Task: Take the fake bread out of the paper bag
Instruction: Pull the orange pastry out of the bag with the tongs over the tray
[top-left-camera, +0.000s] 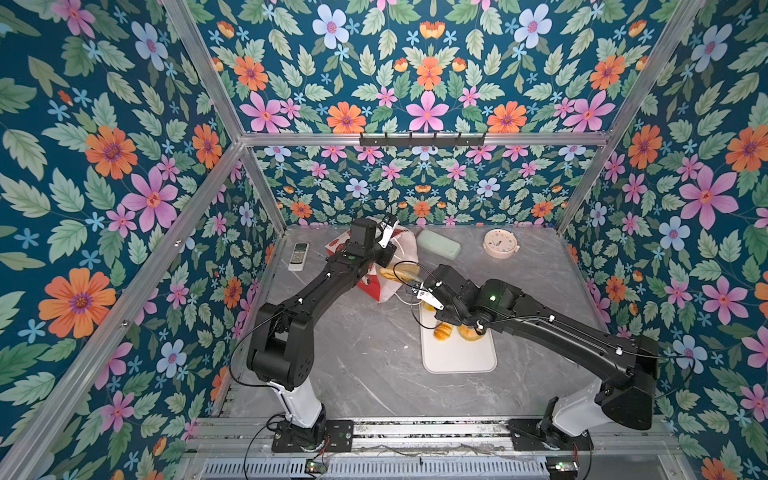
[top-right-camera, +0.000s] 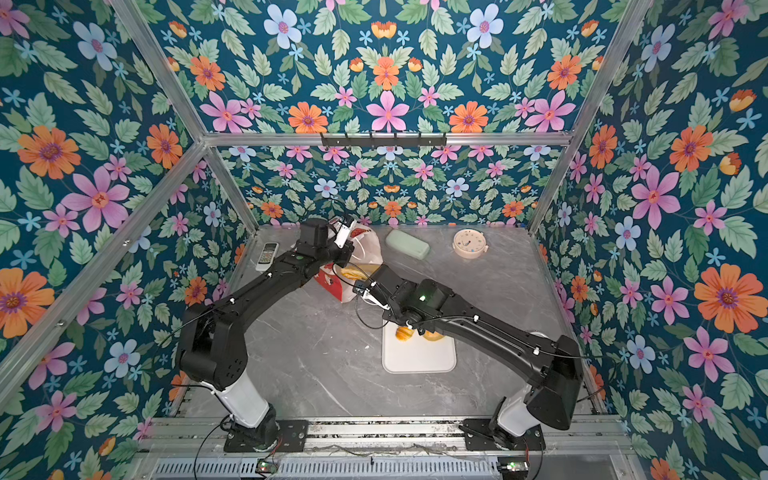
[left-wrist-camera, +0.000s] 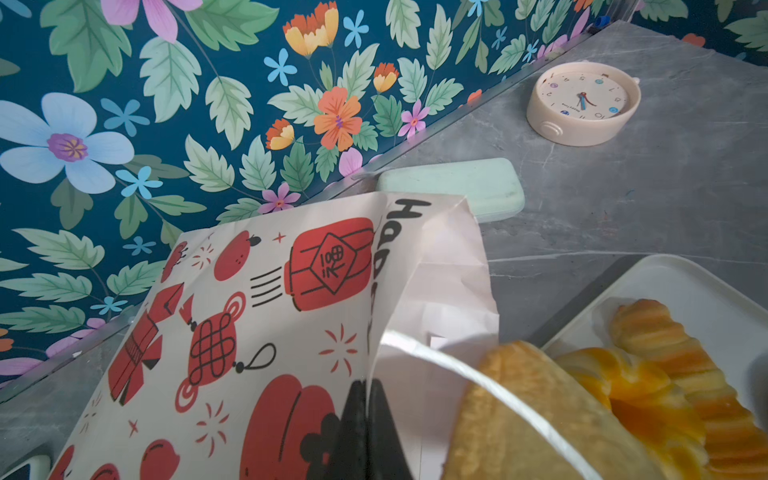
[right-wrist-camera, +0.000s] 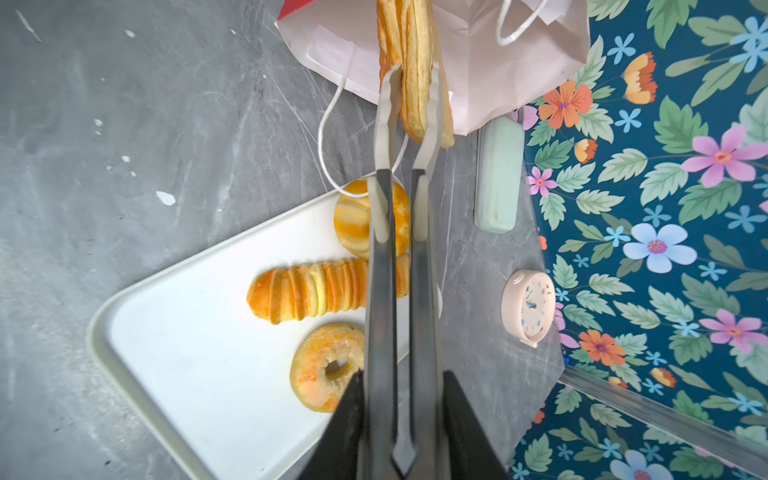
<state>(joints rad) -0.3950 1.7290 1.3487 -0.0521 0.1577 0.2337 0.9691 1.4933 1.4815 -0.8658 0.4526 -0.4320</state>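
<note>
The right hand (right-wrist-camera: 413, 70) is closed narrowly on the end of a flat pastry (right-wrist-camera: 409, 25), which is held at the mouth of the paper bag (right-wrist-camera: 519, 62), just beyond the fingertips. A white cord handle (right-wrist-camera: 328, 137) is looped close beside the fingers and is partly hidden behind one of them. Under the hand, a white tray (right-wrist-camera: 187, 353) is laid on the bench (right-wrist-camera: 124, 124). A round bun (right-wrist-camera: 351, 220), a ridged loaf (right-wrist-camera: 307, 291) and a ring bagel (right-wrist-camera: 307, 374) are carried on it. A mint case (right-wrist-camera: 498, 174) and a clock (right-wrist-camera: 528, 307) are seen off to one side. The left hand (left-wrist-camera: 366, 384) is pinched shut on the bag's edge.
</note>
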